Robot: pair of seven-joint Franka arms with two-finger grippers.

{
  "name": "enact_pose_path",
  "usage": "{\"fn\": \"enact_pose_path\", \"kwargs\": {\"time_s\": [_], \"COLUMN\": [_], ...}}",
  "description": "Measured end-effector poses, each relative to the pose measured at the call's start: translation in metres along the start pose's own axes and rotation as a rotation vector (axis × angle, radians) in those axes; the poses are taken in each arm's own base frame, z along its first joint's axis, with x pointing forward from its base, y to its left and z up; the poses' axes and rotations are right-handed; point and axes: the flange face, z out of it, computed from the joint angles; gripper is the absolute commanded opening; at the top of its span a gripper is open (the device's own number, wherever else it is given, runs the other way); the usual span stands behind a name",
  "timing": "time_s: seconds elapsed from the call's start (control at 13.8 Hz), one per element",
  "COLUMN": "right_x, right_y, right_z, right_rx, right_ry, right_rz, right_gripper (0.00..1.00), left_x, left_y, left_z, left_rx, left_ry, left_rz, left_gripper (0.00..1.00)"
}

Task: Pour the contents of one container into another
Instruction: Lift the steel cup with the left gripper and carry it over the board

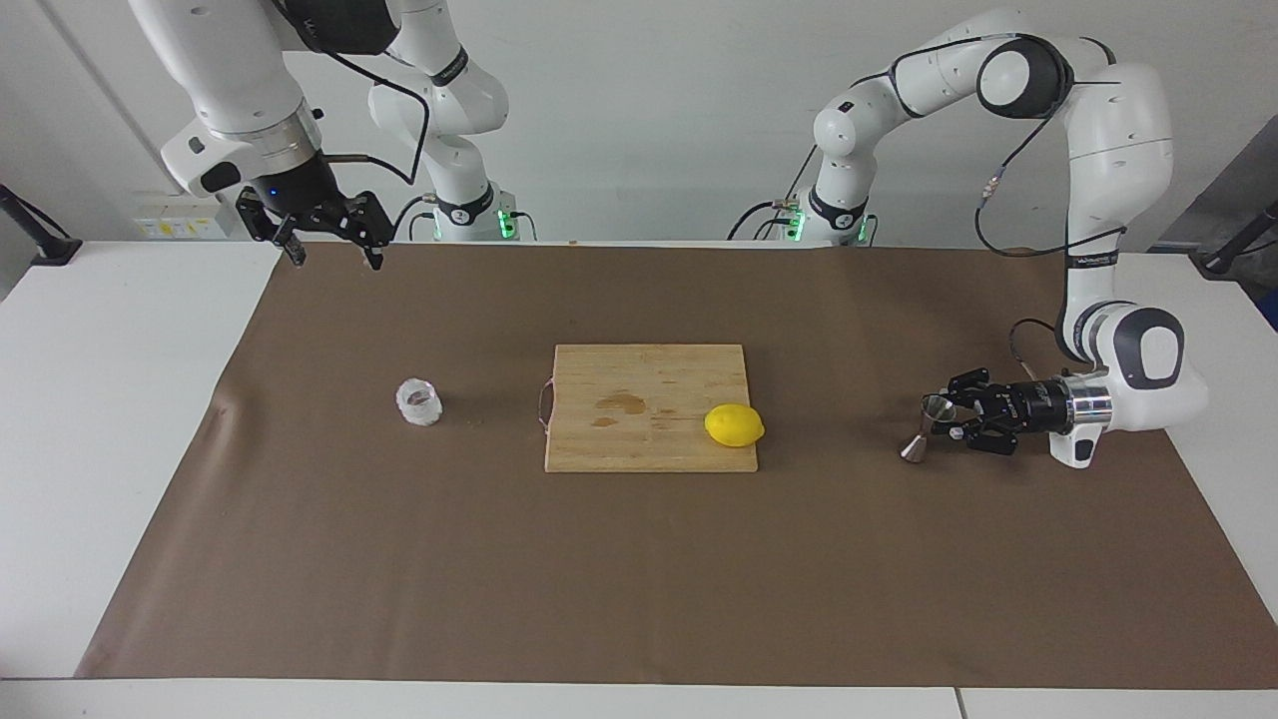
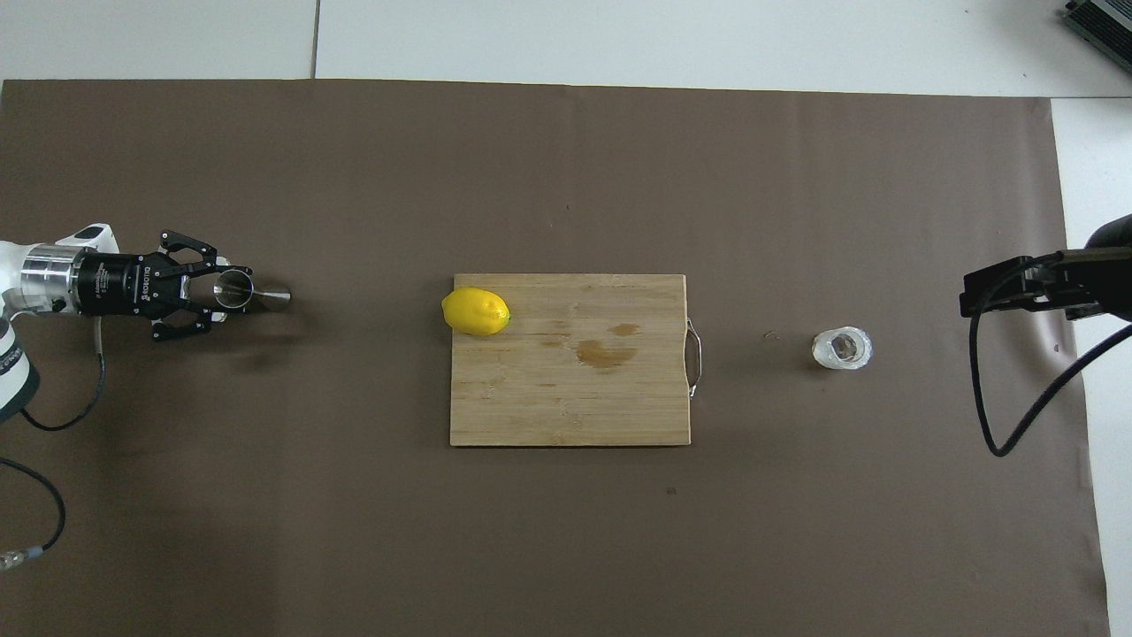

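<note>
Jaws of the left gripper [image 1: 947, 418] are closed on the steel jigger [image 1: 927, 427], pinching it around its wide upper cone from the side, at the left arm's end of the surface [image 1: 639, 599]. Its foot hangs clear of the brown mat [image 1: 639, 559], upper cone open to the ceiling. Rigid, light and slick, it could twist in a two-point pinch.

Well apart from it, toward the right arm's end, the frosted cup [image 1: 419, 401] stands upright on the mat. It seems light and thin-walled, likely to deform or crack under a hard squeeze, so a gentle grip across its wall from the side, below the rim, suits pouring best. Nothing touches it yet.

Between the two lies a wooden cutting board [image 1: 639, 374] with a lemon [image 1: 734, 424] on it. Raised over the mat's edge by its base, the right gripper [image 1: 331, 250] waits with its jaws spread.
</note>
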Motion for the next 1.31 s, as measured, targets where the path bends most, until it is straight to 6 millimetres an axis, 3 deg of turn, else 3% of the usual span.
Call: {"fn": "enact_pose_path", "kwargs": {"time_s": [0.22,0.51,0.65,0.94,1.31], "right_x": [0.000,0.000,0.000,0.000,0.000], "right_y": [0.000,0.000,0.000,0.000,0.000], "right_z": [0.000,0.000,0.000,0.000,0.000], "right_rx": [0.000,0.000,0.000,0.000,0.000], "right_ry": [0.000,0.000,0.000,0.000,0.000], "right_rz": [0.000,0.000,0.000,0.000,0.000], "right_gripper": [1.00,1.00,1.00,1.00,1.00], "left_x": [-0.006,-0.054,-0.078,-0.114,-0.126], "left_y": [0.005,0.024,0.027,0.022,0.008], "left_z": [0.007,0.044,0.078,0.164,0.280], "left_rx": [0.001,0.027,0.061,0.100,0.049], "left_ry": [-0.017,-0.066,-0.083,-0.153,-0.163], "left_rz": [0.000,-0.017,-0.023,-0.043,-0.109], "left_gripper": [0.00,0.00,0.00,0.00,0.00]}}
